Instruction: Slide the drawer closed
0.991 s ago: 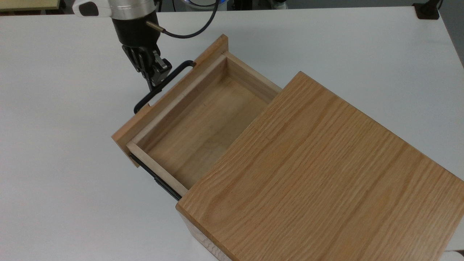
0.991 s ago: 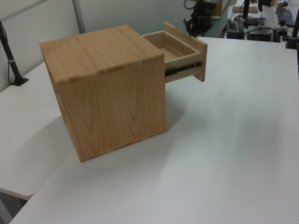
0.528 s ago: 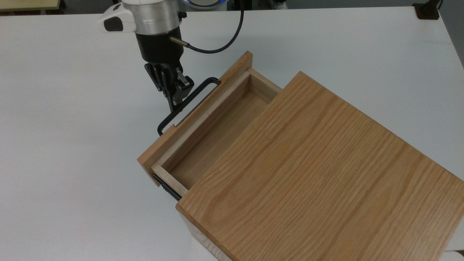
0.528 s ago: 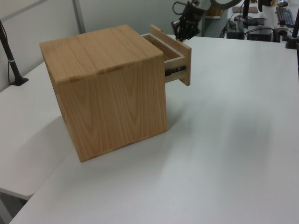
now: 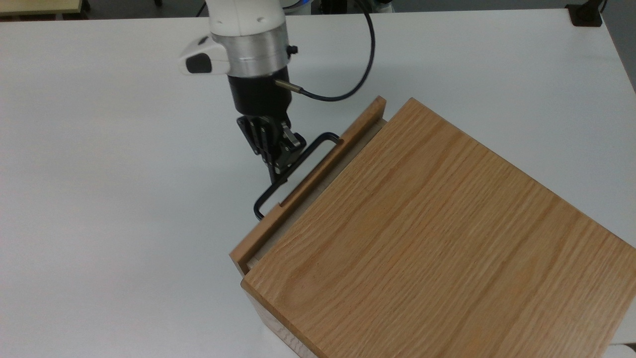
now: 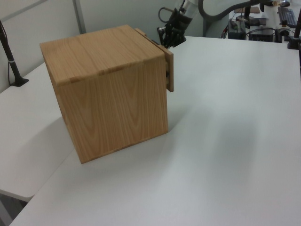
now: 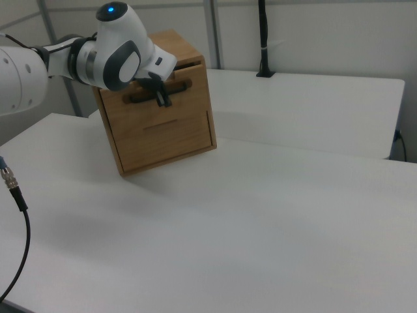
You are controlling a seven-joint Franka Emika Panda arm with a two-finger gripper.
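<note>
- A wooden box (image 5: 437, 238) with a broad grained top is seen standing on a white counter (image 5: 99, 199).
- The drawer (image 5: 308, 186) is set in the upper part of the box face that is turned toward the top view's left.
- The drawer is seen almost fully slid in: in the top view only a narrow pale strip of its tray is visible between the flat front panel and the edge of the box top.
- In the left view the front panel is seen standing just proud of the box side, with a thin gap left behind it.
- The thin black U-shaped handle (image 5: 293, 174) is seen projecting from the front panel toward the robot arm.
- The gripper (image 5: 276, 158) is positioned at the handle, near its middle, with the fingers pointing down against the bar.
- The fingers appear drawn close together at the bar; whether the bar is clamped or merely pressed cannot be told.
- In the right view the gripper (image 7: 163, 96) is seen at the handle on the upper front of the box, with the white arm reaching in from the right view's left.
- Most of the closing travel is judged to be done.
- What is judged to be left is a short final slide until the front panel sits flush against the box, followed by the gripper being drawn clear.
</note>
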